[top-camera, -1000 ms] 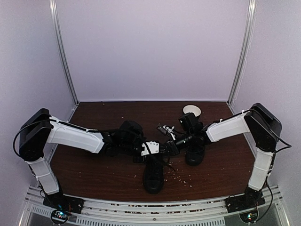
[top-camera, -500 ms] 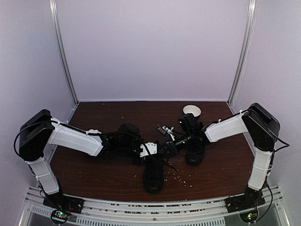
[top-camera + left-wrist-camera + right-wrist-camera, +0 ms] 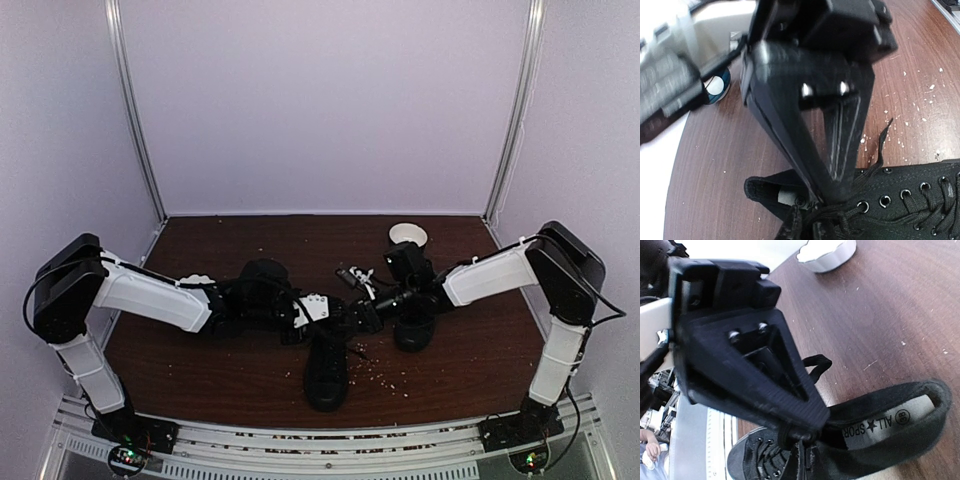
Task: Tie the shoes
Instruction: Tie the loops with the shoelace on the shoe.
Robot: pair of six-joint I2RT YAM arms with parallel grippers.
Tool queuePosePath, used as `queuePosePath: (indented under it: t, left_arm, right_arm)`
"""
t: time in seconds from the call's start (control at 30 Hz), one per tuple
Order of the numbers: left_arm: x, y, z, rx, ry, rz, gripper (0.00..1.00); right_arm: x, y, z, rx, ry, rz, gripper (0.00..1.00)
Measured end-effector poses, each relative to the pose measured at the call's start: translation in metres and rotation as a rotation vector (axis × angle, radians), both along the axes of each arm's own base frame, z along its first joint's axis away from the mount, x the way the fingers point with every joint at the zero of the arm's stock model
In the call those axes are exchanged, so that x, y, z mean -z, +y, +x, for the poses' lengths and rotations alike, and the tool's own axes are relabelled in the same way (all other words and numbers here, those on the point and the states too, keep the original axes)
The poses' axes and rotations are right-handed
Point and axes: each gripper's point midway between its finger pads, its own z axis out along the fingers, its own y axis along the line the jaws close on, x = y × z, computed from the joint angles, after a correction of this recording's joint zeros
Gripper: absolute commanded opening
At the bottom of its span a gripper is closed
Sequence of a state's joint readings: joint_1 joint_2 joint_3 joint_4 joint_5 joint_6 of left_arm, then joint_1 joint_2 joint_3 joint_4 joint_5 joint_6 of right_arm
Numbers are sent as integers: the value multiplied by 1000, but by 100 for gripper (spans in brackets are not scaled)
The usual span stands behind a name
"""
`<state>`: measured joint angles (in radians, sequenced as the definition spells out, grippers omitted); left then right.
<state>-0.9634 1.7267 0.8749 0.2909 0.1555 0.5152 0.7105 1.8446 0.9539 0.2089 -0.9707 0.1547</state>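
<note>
Two black sneakers stand on the brown table [image 3: 200, 360]. The near shoe [image 3: 326, 372] lies mid-table with its toe toward me. The second shoe [image 3: 414, 326] stands to its right. My left gripper [image 3: 325, 319] and right gripper [image 3: 366, 312] meet over the near shoe's opening. In the left wrist view the left gripper [image 3: 832, 197] is shut, its tips on the laces at the top eyelets of the shoe [image 3: 910, 210]. In the right wrist view the right gripper [image 3: 801, 432] is shut on a lace at the shoe's [image 3: 890, 450] tongue. A lace loop [image 3: 818, 362] sticks out behind it.
A white bowl [image 3: 408, 235] stands at the back right and also shows in the right wrist view [image 3: 827, 252]. Pale crumbs [image 3: 380, 376] are scattered on the table near the shoes. Walls close in the back and both sides.
Both grippers stay together at the near shoe's opening. The left wrist has shifted slightly back and the right arm's elbow slightly right.
</note>
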Motion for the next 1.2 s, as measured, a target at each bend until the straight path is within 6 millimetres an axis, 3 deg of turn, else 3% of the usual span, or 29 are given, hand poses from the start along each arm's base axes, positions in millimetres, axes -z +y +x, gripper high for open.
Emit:
queuePosePath:
  t: [0.23, 0.6, 0.83, 0.9, 1.0, 1.13, 1.2]
  left_arm:
    - [0, 2, 2, -4, -5, 3, 15]
    - [0, 3, 3, -8, -8, 8, 27]
    - [-6, 6, 1, -2, -5, 3, 45]
    - [-10, 7, -1, -1, -4, -5, 44]
    - [-10, 9, -3, -4, 4, -7, 35]
    - [-8, 8, -4, 1, 19, -3, 34]
    - [-3, 6, -4, 7, 32, 9, 27]
  right_arm:
    - [-27, -5, 7, 42, -52, 47, 0]
    - [-25, -6, 8, 48, -48, 41, 0]
    - [-24, -7, 9, 54, -42, 41, 0]
    - [-22, -9, 9, 62, -37, 38, 0]
    - [-15, -14, 7, 76, -17, 34, 0]
    - [-12, -17, 3, 93, 10, 46, 0]
    - [-13, -16, 4, 102, 16, 61, 0]
